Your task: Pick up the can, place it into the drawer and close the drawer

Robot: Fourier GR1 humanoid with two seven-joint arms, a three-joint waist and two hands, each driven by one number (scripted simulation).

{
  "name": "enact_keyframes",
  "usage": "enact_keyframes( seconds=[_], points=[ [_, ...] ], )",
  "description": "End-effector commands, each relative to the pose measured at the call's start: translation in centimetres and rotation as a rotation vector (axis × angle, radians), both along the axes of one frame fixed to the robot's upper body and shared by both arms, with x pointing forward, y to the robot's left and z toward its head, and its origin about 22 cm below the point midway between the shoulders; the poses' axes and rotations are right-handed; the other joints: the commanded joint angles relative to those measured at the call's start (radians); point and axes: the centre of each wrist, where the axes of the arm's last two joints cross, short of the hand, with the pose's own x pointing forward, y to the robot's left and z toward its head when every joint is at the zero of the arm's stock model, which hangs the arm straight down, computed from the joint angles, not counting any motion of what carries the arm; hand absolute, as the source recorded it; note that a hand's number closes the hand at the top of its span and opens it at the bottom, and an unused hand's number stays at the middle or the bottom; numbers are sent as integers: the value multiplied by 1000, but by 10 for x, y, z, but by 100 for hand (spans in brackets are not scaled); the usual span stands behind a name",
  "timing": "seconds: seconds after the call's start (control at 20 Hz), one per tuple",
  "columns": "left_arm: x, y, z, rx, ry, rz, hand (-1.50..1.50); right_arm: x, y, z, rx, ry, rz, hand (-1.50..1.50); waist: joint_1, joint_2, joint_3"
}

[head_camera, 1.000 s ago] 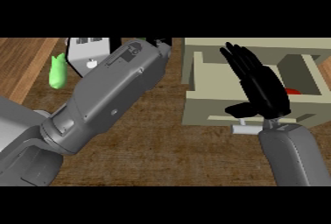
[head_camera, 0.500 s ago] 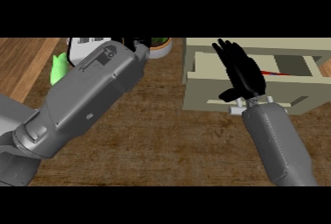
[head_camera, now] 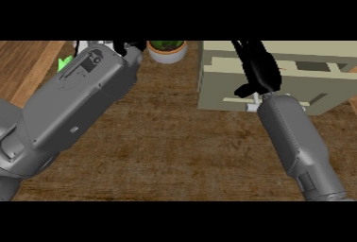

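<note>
Since earlier, black right hand (head_camera: 257,71), fingers straight, has slid up over beige box-shaped drawer (head_camera: 279,75); can unseen, likely light, rigid; grasp its sides.

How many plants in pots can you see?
1: a potted plant at the counter's far edge, between the left forearm and the drawer unit. Others could hide behind the arms.

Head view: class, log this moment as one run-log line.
right hand: open, over drawer unit | left hand: mostly hidden at top edge | can: not visible | potted plant: top centre
</note>
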Motion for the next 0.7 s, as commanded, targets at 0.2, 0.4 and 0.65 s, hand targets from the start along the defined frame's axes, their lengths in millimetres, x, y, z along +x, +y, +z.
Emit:
enact_keyframes(
  seconds=[0.2,0.4,0.65],
  points=[
    [-8,12,0,-3,-4,2,-150,14,0,-12,41,-35,-63,-150,14,24,16],
    [-10,17,16,-3,-10,-7,-150,24,-2,-1,25,-79,-83,-150,26,30,17],
    [-14,14,20,-9,-17,-22,-150,43,-4,41,31,-128,-104,-150,33,37,17]
  ],
)
